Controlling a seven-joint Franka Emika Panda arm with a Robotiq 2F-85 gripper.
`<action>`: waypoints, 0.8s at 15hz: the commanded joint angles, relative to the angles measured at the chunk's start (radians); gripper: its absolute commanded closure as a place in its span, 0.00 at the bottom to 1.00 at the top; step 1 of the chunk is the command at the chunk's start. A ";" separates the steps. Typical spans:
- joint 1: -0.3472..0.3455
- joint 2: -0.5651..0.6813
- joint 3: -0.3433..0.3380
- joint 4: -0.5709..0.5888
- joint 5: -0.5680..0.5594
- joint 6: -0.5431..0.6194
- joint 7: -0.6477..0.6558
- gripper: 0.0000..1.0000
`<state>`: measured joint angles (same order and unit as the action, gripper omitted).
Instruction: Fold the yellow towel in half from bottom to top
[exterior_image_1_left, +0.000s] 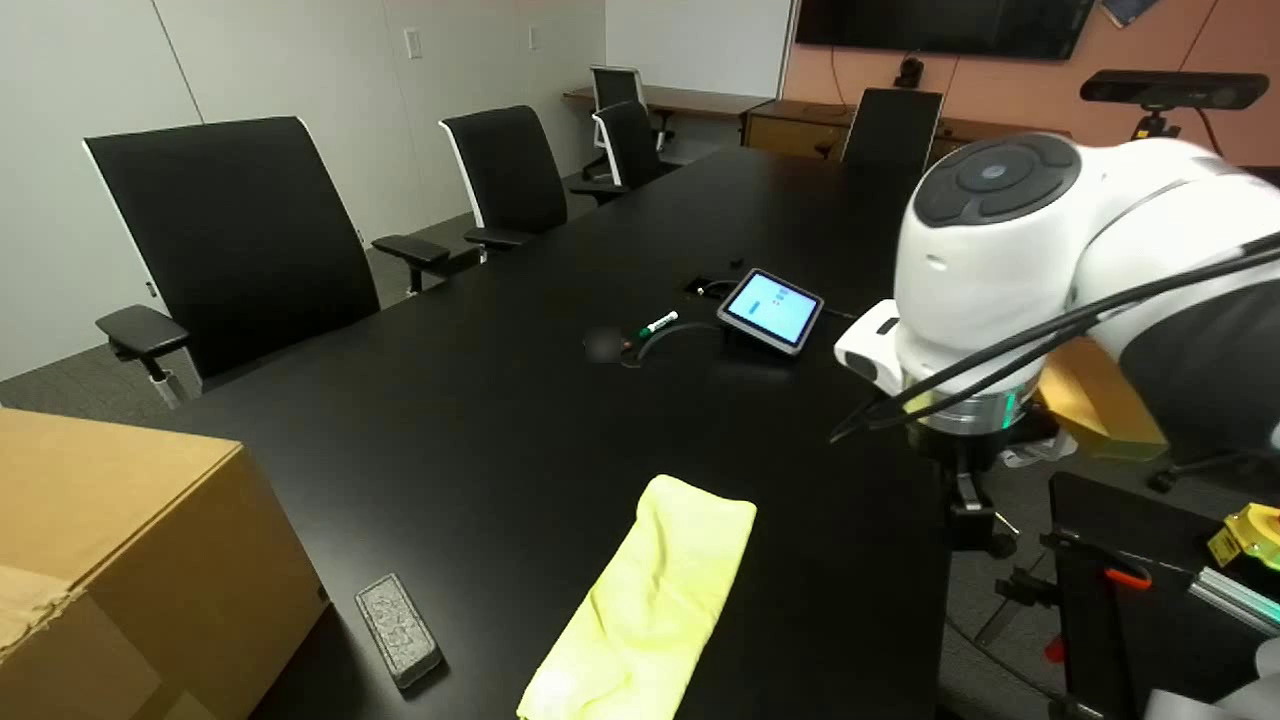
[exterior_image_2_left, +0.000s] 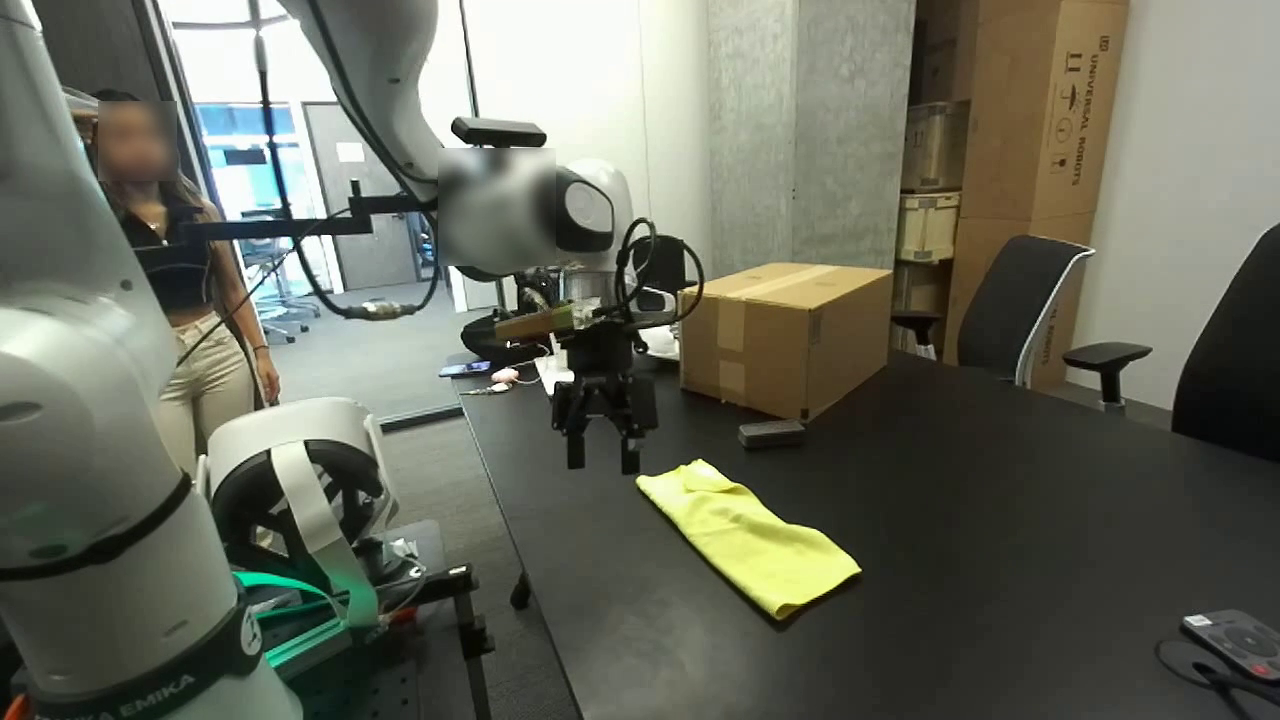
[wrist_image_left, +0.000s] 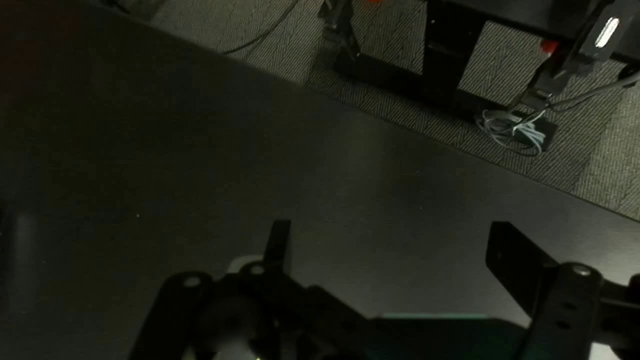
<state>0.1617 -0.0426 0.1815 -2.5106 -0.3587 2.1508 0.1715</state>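
Observation:
The yellow towel lies on the black table as a long narrow strip in both exterior views (exterior_image_1_left: 650, 610) (exterior_image_2_left: 750, 535). Its surface is slightly wrinkled, and its end nearest the box looks bunched or layered. The frame's bottom edge cuts that end off in an exterior view. My gripper (exterior_image_2_left: 603, 455) hangs fingers down above the table near its edge, apart from the towel and beside it. In the wrist view the gripper (wrist_image_left: 390, 225) has its fingers wide apart, with only bare table between them. The towel does not clearly show in the wrist view.
A cardboard box (exterior_image_1_left: 130, 570) and a dark grey block (exterior_image_1_left: 398, 630) stand on the table near the towel. A tablet (exterior_image_1_left: 770, 310) and a green marker (exterior_image_1_left: 658, 324) lie farther along. A cart with tools (exterior_image_1_left: 1130, 600) stands beside the table edge. A person (exterior_image_2_left: 170, 260) stands behind the arm.

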 joint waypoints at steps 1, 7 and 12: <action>-0.009 -0.251 -0.026 -0.161 0.122 -0.024 -0.042 0.00; -0.007 -0.569 -0.068 -0.308 0.198 -0.111 -0.084 0.00; -0.018 -0.602 -0.060 -0.239 0.195 -0.202 -0.083 0.00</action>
<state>0.1582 -0.6450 0.1070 -2.7504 -0.1726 1.9481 0.0956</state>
